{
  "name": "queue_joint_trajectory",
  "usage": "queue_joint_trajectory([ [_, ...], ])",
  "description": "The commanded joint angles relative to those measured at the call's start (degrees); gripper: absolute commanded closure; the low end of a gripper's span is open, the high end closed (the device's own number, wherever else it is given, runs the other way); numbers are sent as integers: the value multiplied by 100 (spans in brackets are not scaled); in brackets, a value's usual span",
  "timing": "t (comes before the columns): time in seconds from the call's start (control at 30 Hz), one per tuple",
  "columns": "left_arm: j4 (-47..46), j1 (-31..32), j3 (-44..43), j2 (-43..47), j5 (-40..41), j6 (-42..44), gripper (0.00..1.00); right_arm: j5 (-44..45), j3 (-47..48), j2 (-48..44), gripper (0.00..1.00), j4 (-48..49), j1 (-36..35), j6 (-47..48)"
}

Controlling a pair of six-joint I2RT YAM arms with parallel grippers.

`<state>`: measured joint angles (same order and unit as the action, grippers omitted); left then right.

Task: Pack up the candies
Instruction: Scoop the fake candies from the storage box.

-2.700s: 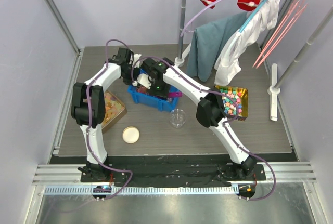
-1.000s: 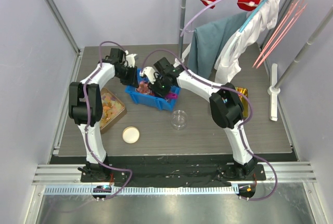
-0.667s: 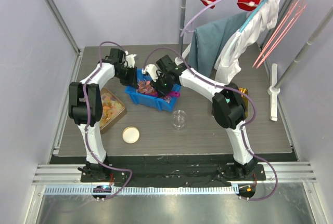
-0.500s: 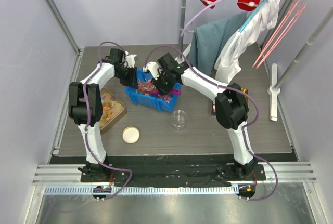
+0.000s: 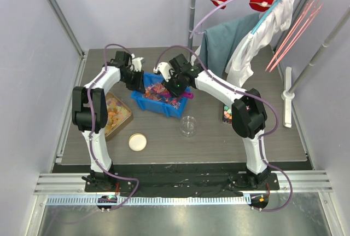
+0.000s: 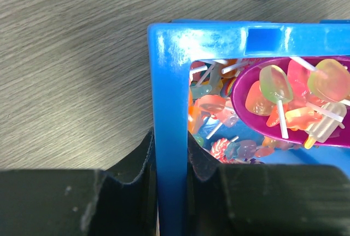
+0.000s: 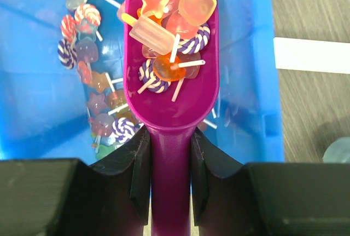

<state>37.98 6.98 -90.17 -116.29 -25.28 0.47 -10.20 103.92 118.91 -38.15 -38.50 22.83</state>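
The candies [image 7: 87, 44] are tiny bright sweets on sticks lying in a blue bin [image 5: 158, 106]. My left gripper [image 6: 171, 154] is shut on the bin's left wall [image 6: 167, 82]; in the top view it [image 5: 139, 84] sits at the bin's back left corner. My right gripper [image 7: 170, 159] is shut on the handle of a purple scoop [image 7: 170, 110]. The scoop holds a heap of candies [image 7: 169, 33] and hangs level inside the bin. The loaded scoop also shows in the left wrist view [image 6: 284, 132]. In the top view my right gripper [image 5: 175, 85] is over the bin's back right.
A clear open jar [image 5: 187, 125] stands in front of the bin, its round lid [image 5: 138, 142] to the left. A tray of orange sweets [image 5: 115, 113] lies at the left. A box of pastel sweets [image 5: 226, 113] is mostly hidden under my right arm. Clothes hang on a rack [image 5: 240, 39] behind.
My right gripper has drawn the scoop through the bin slightly toward its back and holds it there loaded. The right elbow swung right. My left gripper has stayed clamped on the bin wall.
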Motion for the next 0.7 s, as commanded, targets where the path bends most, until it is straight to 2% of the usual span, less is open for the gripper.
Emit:
queue_joint_trajectory([
  [0.0,166,-22,-44,-8,-267,-73,100,-26,-82,-527,99,317,9,29],
  [0.67,447,-39,-238,-140,-74,208,100,-597,-899,-1511,99,932,326,11],
])
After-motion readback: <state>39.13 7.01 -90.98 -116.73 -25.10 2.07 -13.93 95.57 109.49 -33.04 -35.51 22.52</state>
